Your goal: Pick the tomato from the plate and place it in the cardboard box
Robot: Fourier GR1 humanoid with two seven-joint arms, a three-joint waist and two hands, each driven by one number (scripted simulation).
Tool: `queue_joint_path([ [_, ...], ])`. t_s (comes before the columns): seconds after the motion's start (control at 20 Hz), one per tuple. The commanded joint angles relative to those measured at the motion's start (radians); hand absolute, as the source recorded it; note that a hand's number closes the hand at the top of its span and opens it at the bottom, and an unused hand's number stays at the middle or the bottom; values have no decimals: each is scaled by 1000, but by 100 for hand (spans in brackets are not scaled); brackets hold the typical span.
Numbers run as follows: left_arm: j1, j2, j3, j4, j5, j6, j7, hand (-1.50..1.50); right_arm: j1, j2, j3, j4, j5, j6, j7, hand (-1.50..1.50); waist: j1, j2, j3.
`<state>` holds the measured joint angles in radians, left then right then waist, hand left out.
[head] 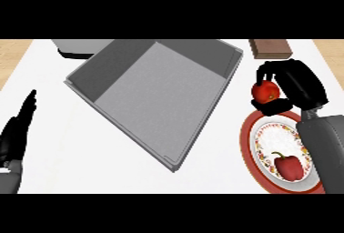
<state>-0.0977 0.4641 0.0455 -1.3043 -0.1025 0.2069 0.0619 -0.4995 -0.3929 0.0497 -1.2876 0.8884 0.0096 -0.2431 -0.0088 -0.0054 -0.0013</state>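
Head view: I see the grey box (pixel 158 98) centre, wall facing the plate (pixel 254 150). Right hand (pixel 289 84) curls round the tomato (pixel 265 91), off the plate. Risk: tomato clips that wall. Left hand (pixel 17 132) rests open.

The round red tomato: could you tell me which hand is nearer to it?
Right. The right hand is curled round the round red tomato, above the red-rimmed plate; the left hand rests open at the far left edge.
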Motion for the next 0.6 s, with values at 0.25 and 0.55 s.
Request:
queue_joint_path([
  [0.25,-18,7,37,18,6,-50,-11,0,-108,109,34,-186,-85,177,110,150,14,5,1],
  [0.55,32,-20,13,-46,-22,-39,-16,0,-265,271,19,-92,-129,201,265,150,28,7,1],
])
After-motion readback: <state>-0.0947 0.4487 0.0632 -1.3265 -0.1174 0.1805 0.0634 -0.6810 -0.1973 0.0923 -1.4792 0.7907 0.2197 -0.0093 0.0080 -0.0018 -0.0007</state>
